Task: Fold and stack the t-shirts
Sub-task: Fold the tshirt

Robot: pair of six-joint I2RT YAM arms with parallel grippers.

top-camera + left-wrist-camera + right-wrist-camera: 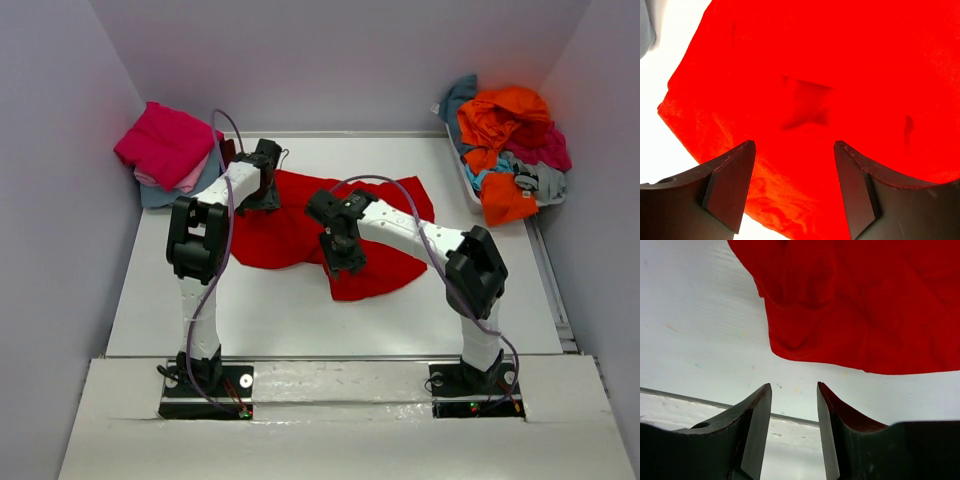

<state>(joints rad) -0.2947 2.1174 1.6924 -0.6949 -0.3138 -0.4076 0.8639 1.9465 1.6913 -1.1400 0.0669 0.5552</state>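
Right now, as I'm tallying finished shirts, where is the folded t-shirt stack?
In the top view, the folded t-shirt stack sits at the far-left corner of the table, just left of the left claw.

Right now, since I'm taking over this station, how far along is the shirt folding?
Done: a folded stack sits at the far left, magenta on top. In hand: the red t-shirt lies spread and rumpled on the table, both the left gripper and right gripper open above it, gripping nothing. Left: folding that one, plus the jumbled pile of orange, teal and grey shirts in the bin at far right.
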